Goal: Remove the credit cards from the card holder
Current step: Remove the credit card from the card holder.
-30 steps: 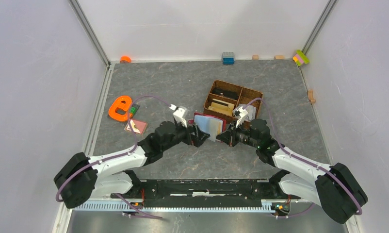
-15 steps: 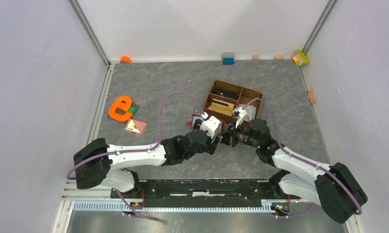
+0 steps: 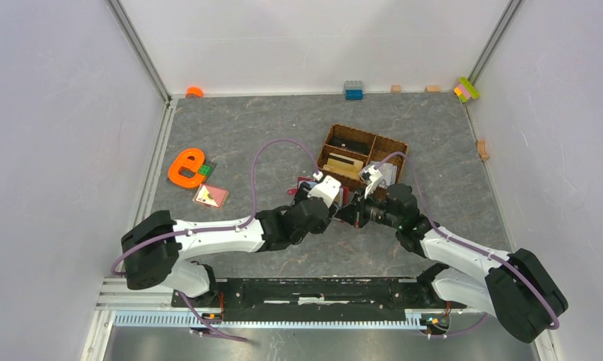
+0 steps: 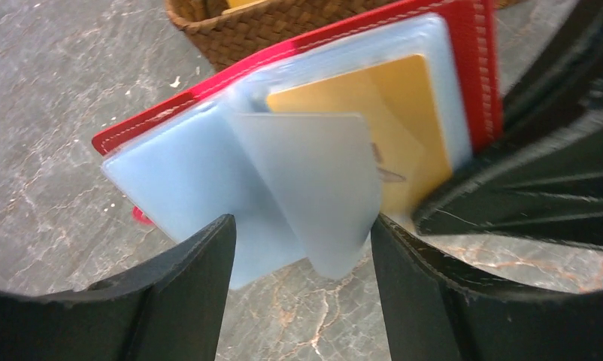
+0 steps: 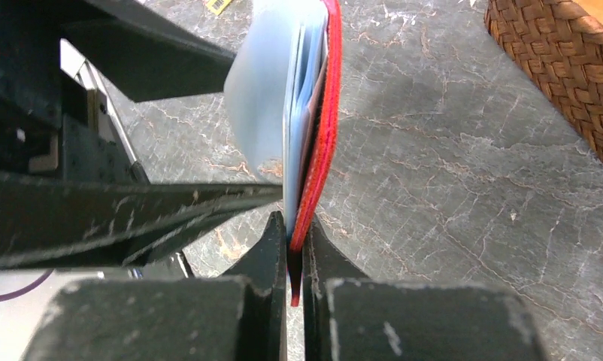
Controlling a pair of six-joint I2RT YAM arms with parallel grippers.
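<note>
Left wrist view: you see the left gripper (image 4: 302, 235) spread, fingers flanking a pale sleeve (image 4: 313, 180) of the open card holder (image 4: 480, 68); an orange-tan credit card (image 4: 374, 98) sits in a pocket behind; the right gripper (image 5: 295, 229) pinches its red edge, holding it on edge over the worktop (image 4: 58, 113), near the wicker basket (image 4: 283, 26).

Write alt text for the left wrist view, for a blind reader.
An open red card holder fills the view, its pale blue flap lying between the left gripper's open fingers. Behind the flap sits an orange-tan card; a wicker basket is beyond.
</note>
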